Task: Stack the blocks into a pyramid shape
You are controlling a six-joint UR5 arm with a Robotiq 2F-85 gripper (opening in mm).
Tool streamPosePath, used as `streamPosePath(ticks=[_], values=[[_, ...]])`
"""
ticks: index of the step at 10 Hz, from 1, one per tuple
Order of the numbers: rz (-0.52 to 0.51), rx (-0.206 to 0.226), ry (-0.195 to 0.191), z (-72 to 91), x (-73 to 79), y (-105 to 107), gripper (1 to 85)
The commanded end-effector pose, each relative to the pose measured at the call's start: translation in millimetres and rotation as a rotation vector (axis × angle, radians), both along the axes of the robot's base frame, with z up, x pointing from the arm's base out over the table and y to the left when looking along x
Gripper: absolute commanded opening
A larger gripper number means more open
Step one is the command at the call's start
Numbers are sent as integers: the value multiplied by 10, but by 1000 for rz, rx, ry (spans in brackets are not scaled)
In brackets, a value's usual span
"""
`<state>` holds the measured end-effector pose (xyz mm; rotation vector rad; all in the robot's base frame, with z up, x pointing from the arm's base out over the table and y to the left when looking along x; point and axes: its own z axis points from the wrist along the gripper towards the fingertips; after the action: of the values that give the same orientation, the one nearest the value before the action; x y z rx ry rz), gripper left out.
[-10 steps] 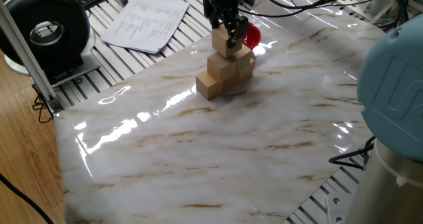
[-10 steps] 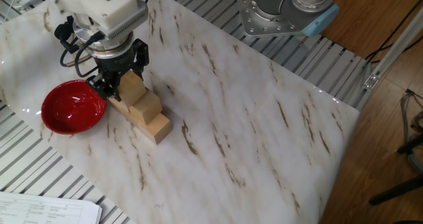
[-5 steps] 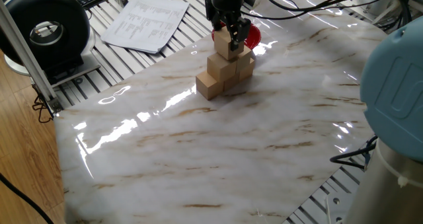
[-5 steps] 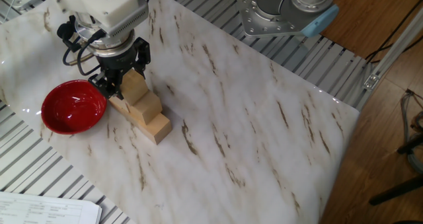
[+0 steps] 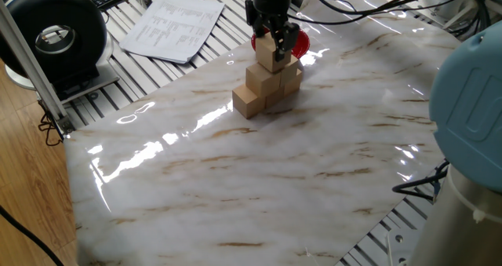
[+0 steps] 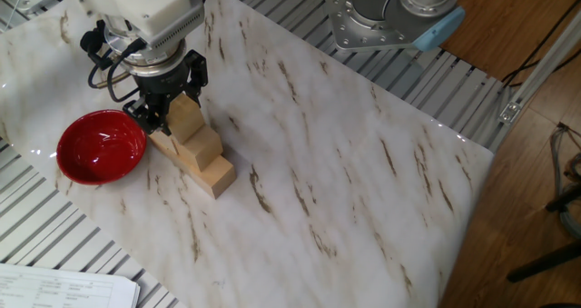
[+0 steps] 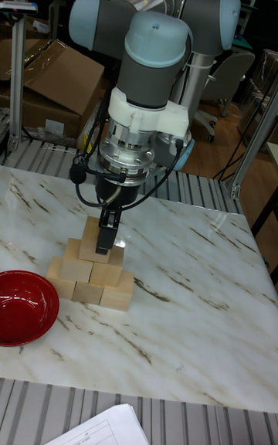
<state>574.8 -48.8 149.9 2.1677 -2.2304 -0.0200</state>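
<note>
Six plain light-tan wooden blocks (image 7: 91, 269) form a three-tier pyramid at the left of the tall fixed view, on the marble worktop (image 7: 193, 314) beside a red bowl (image 7: 25, 307). The gripper (image 7: 106, 238) jaws flank the top block (image 7: 96, 240); whether they clamp it is unclear.

glossy marble tabletop (image 5: 259, 172), wooden floor (image 6: 536, 172), cardboard boxes (image 7: 54, 78), slatted metal frame (image 6: 427, 81)

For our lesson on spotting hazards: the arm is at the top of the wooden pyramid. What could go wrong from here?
1. The gripper fingers flank the top light-tan wooden cube; pulling away crookedly could drag it off.
2. A falling cube might topple the lower cubes or land in the red bowl beside them.
</note>
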Motion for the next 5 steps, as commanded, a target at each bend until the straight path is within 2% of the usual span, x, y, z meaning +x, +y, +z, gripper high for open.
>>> streamPosePath(ticks=[1, 5], values=[[-6, 14, -3, 6, 3, 25, 7], [-14, -5, -5, 1, 2, -29, 7]])
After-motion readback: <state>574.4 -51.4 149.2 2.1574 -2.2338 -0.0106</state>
